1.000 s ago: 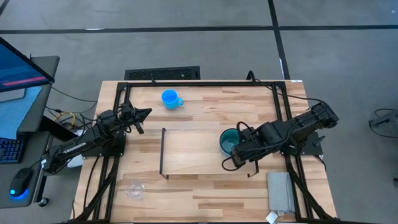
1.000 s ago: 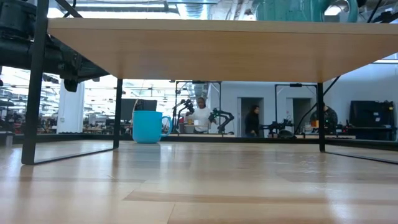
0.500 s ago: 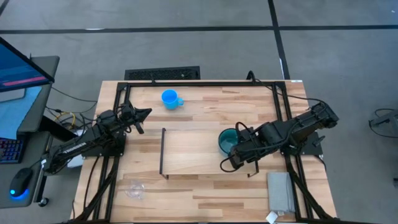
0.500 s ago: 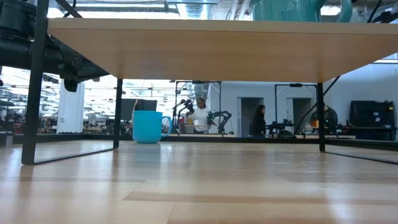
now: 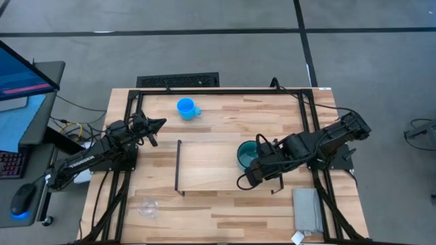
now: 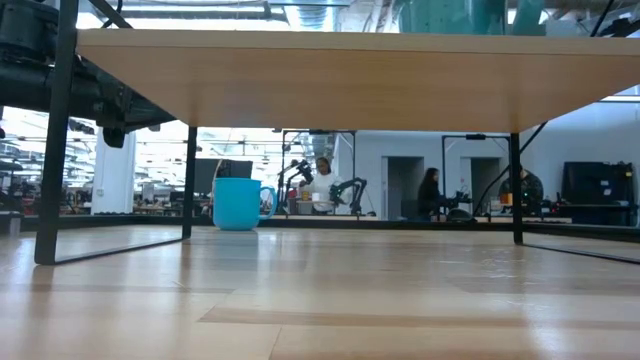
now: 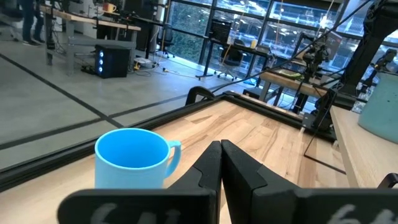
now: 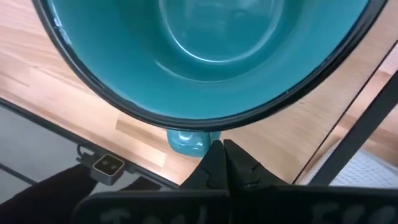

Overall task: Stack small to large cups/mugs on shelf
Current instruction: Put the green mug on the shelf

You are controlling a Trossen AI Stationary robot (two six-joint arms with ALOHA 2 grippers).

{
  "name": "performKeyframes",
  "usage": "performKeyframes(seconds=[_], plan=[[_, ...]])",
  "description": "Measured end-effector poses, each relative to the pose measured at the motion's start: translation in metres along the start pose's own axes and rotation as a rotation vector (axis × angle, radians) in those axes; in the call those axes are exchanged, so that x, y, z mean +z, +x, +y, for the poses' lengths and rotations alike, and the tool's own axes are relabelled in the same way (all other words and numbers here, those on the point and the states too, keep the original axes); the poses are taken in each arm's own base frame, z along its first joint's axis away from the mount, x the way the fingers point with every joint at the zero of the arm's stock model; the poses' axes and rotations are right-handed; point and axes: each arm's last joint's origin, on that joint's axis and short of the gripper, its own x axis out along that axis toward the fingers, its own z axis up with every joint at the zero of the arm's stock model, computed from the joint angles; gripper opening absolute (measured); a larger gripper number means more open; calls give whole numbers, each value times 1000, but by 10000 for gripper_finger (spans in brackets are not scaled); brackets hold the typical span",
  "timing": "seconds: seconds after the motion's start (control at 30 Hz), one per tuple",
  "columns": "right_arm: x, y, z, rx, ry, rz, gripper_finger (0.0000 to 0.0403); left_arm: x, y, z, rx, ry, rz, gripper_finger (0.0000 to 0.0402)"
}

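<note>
The teal mug stands upright on the right part of the shelf, a light-wood board with black wire ends; in the low view only its base shows above the board. My right gripper points steeply down at the mug's near right side, shut. The blue mug stands on the table by the far edge, and the clear glass cup near the front left corner. My left gripper waits shut at the table's left edge, pointing toward the blue mug. My right gripper comes from above, slanting in from the table's right. Its shut fingertips lie against the teal mug's handle, just below the rim. They do not pinch the handle but only press on it. The mug stands on the shelf board.
A folded grey cloth lies at the table's near right corner. Black frame rails run along the far edge and both sides of the table. A monitor and keyboard stand off the left edge. People move in the room beyond.
My right gripper has tipped further down, and its fingertips have swung a little toward the table's left. The teal mug has slid slightly leftward along the shelf board, staying upright. The left arm has kept still.
</note>
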Motion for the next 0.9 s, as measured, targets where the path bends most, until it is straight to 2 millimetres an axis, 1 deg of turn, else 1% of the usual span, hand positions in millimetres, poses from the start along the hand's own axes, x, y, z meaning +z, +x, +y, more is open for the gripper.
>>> performKeyframes(seconds=[0.67,0.9], plan=[[1,0,9,88,-2,-25,1,0,0,0,0,-1,0,0],[1,0,5,46,-2,-24,1,0,0,0,0,-4,0,0]])
